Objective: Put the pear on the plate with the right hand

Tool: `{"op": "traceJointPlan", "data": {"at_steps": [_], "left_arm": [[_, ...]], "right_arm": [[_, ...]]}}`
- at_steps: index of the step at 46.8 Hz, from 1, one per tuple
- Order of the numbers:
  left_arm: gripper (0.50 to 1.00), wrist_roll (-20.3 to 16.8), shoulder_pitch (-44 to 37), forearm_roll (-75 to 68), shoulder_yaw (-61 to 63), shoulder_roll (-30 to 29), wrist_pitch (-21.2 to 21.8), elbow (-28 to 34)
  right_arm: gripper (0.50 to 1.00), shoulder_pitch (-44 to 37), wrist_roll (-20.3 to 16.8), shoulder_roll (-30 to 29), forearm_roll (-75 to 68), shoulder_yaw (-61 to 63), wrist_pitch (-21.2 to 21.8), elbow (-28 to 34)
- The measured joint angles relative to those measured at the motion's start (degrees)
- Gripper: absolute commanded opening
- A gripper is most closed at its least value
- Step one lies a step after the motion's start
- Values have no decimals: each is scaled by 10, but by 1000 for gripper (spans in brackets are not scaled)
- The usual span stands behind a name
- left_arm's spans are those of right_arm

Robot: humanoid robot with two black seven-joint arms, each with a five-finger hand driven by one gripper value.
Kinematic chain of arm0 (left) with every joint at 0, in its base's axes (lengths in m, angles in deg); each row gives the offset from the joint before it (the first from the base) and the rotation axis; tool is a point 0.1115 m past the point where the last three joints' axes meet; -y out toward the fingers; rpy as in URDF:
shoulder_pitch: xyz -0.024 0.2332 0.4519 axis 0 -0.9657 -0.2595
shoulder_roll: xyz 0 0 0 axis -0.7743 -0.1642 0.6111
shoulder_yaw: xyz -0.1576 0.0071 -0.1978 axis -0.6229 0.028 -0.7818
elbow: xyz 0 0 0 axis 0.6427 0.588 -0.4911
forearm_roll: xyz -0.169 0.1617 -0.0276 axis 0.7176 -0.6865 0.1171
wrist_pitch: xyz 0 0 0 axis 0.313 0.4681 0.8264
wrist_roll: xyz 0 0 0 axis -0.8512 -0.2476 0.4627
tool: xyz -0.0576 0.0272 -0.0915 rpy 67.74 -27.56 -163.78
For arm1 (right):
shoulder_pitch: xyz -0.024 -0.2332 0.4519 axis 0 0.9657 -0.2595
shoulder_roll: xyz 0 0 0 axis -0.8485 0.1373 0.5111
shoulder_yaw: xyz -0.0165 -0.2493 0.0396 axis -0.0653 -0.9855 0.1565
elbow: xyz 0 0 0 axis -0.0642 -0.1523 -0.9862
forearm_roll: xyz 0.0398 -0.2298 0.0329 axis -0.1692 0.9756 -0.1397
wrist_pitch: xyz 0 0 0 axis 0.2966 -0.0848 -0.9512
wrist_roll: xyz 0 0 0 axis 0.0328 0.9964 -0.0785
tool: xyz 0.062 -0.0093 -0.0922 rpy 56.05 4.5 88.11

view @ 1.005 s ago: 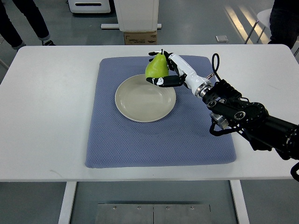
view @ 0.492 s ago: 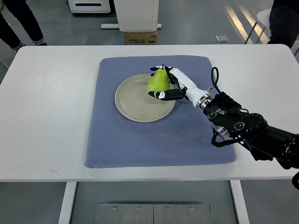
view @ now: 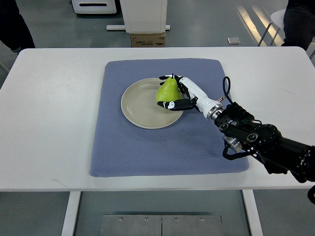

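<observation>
Right hand grips pear (perhaps touching plate).

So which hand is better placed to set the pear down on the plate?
Right. The right hand already grips the pear over the plate's right side. No left arm is in view.

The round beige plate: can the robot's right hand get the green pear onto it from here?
Probably yes: the right hand holds the green pear over the round beige plate, which lies bare.

Green pear, stem up, over right part of round beige plate.
</observation>
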Motion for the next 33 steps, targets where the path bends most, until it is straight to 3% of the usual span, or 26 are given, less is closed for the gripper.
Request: {"op": "traceJointPlan", "data": {"at_steps": [33], "left_arm": [[1000,0,0,0,0,0,0,0]], "right_arm": [[1000,-47,-17,0,-4,99,11,18]]}}
